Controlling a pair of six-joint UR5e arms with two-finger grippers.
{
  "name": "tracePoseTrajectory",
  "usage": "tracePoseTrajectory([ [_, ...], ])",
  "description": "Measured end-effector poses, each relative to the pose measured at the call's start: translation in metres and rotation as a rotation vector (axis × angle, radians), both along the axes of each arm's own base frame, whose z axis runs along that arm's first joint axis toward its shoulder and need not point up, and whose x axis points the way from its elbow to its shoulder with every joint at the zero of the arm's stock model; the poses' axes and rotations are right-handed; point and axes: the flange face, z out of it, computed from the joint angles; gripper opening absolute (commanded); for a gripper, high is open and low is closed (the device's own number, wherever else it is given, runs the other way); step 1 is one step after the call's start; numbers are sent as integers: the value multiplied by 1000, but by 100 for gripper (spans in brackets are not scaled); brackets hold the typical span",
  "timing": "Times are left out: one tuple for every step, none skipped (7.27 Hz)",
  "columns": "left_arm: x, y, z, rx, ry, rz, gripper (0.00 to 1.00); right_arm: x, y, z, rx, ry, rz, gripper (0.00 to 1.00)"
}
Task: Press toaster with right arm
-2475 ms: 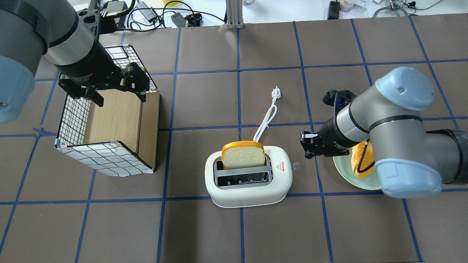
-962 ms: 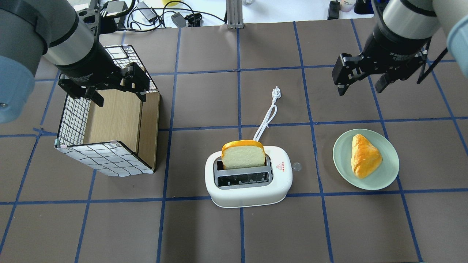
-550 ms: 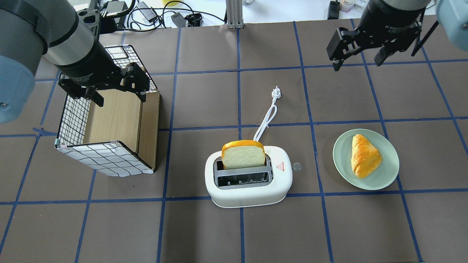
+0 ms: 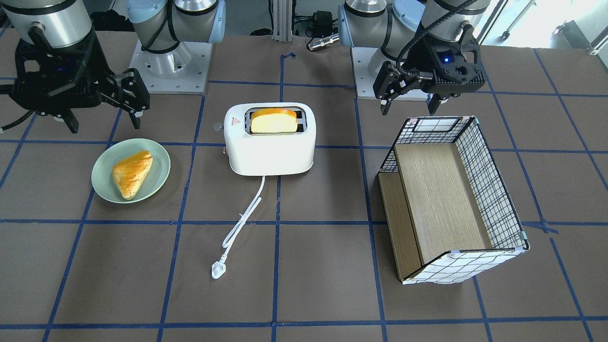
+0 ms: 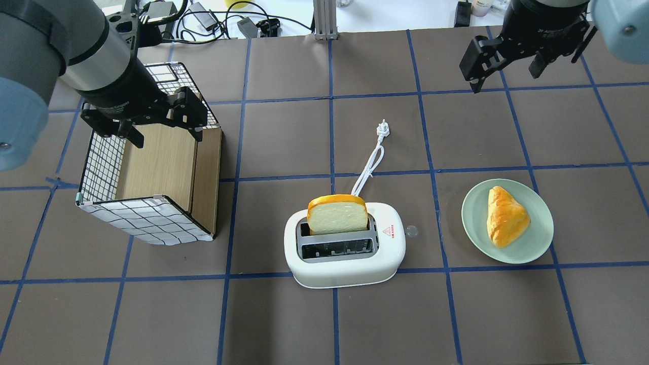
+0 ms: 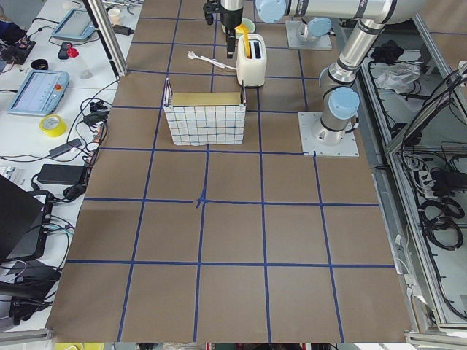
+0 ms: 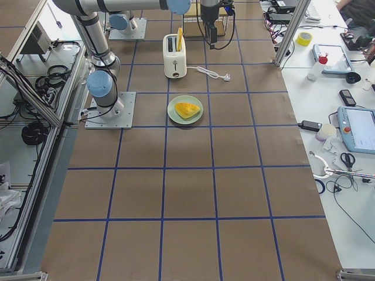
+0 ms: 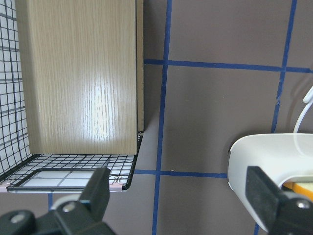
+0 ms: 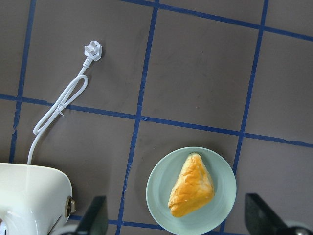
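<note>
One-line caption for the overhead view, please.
Open right hand hovers well away from the toaster, bread slice upright in its slot.

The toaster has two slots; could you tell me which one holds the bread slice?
The far slot, beside the white cord, holds the bread slice; the near slot of the toaster is empty.

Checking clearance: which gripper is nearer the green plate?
Right. The right gripper hangs high above the table on the plate's side of the toaster; the left gripper is over the basket, on the toaster's other side.

Overhead and front views face each other, sharing the toaster [image 5: 345, 271].
</note>
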Motion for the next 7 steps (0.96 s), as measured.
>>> tracePoseTrajectory([
  [0,0,0,0,0,0,100,-1,-5,2,11,10,24,99],
  [0,0,0,0,0,0,100,-1,-5,-1,46,5,4,96],
  [0,0,0,0,0,0,100,0,3,-9,85,-10,-42,96],
  [0,0,0,0,0,0,100,2,18,-19,105,-23,-69,100],
  [0,0,0,0,0,0,100,2,28,-28,84,-27,-79,100],
  [0,0,0,0,0,0,100,2,30,-30,47,-26,-83,100],
  [0,0,0,0,0,0,100,2,28,-27,26,-23,-83,100],
])
